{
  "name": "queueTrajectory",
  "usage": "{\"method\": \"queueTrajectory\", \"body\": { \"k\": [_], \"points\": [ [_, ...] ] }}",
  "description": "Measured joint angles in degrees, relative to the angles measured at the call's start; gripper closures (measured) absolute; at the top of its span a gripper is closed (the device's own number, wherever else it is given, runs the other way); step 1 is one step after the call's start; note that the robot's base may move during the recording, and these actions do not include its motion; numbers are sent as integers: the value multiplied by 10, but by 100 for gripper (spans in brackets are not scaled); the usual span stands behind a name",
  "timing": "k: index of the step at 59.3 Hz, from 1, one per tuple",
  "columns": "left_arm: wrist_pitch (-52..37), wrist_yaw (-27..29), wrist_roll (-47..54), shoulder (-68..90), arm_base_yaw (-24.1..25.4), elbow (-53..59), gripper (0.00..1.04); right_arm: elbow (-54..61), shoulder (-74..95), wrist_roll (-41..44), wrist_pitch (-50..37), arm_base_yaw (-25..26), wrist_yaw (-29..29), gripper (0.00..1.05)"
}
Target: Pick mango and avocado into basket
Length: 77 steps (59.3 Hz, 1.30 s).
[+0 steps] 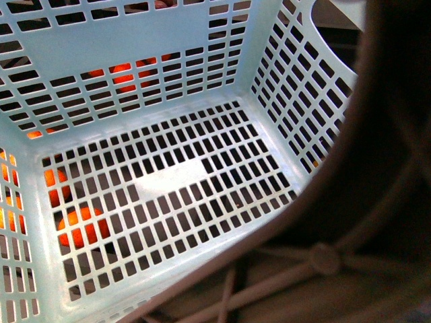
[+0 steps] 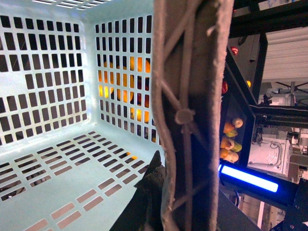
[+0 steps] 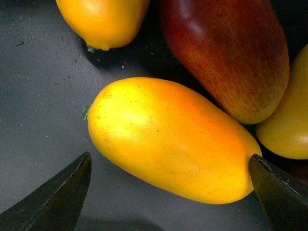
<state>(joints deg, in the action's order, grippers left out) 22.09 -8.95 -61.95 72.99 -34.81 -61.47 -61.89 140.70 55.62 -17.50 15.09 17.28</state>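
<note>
The right gripper (image 3: pixel 169 159) hangs over the mango (image 3: pixel 168 139) with its jaws released, spread wide; one dark tip shows at each end of the fruit, and only the right one overlaps it in the right wrist view; the mango, yellow with an orange flush, lies on its side on the dark grey bench (image 3: pixel 38 96); a dark red fruit (image 3: pixel 231 53) lies just beside it, and whether their skins meet cannot be told; a yellow fruit (image 3: pixel 103 19) sits apart from its stem end, and another yellow one (image 3: pixel 288 115) lies by the red fruit's tip

In the front view the basket (image 1: pixel 135 40) fills most of the picture, seen from above and very near; its slotted floor is bare, a solid patch at the middle; the brown handle (image 1: pixel 377 134) sweeps blurred across the near side, a round boss (image 1: pixel 325 258) on its ribbing; orange fruits (image 1: pixel 81 225) glow through the slots of the floor and walls, outside the basket

The left wrist view looks along the inside of the basket, the ribbed handle running straight through the picture; part of the left gripper (image 2: pixel 153 187) shows dark against the handle's edge, and I cannot tell whether its jaws are clenched or released; a blue light strip (image 2: pixel 248 177) glows beyond the handle
</note>
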Motion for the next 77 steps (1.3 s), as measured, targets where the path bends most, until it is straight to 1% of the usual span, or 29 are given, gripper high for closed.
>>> {"method": "queueTrajectory", "body": {
  "k": [12, 21, 32, 66, 67, 71, 74, 77],
  "points": [
    [0, 0, 0, 0, 0, 0, 98, -15, 13, -28, -21, -10, -3, 9],
    [0, 0, 0, 0, 0, 0, 98, -22, 30, -50, -35, -17, -30, 9],
    [0, 0, 0, 0, 0, 0, 98, -24, 52, -66, -51, -21, -46, 9],
    [0, 0, 0, 0, 0, 0, 98, -17, 64, -119, -85, -50, -53, 9],
    [0, 0, 0, 0, 0, 0, 98, -16, 65, -120, -86, -50, -53, 9],
    [0, 0, 0, 0, 0, 0, 98, -14, 66, -122, -88, -52, -54, 19],
    [0, 0, 0, 0, 0, 0, 98, -11, 66, -122, -90, -52, -56, 29],
    [0, 0, 0, 0, 0, 0, 98, -10, 66, -123, -90, -52, -57, 34]
  ]
}}
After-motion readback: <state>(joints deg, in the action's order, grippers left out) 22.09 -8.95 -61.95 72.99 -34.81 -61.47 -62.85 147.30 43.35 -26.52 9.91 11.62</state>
